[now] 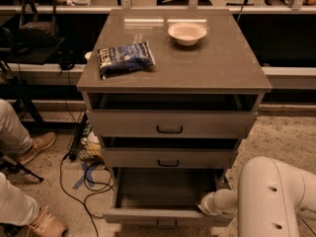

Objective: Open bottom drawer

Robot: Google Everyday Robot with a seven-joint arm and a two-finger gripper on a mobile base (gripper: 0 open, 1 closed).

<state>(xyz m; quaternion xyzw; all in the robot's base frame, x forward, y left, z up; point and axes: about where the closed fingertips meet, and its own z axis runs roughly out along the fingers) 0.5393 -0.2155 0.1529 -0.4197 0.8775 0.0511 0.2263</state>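
The gripper sits inside the right front corner of the open bottom drawer (grip state impossible to tell).

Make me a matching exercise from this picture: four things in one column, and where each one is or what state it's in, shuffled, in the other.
Things
1. white round bowl
2. dark blue crinkled snack bag
3. grey-taupe bottom drawer with a black loop handle
4. white gripper

Places or states
A. at the bottom drawer's front right corner
B. pulled out, inside showing
C. toward the back of the grey cabinet top
D. left side of the cabinet top

Pairs: 1-C, 2-D, 3-B, 4-A
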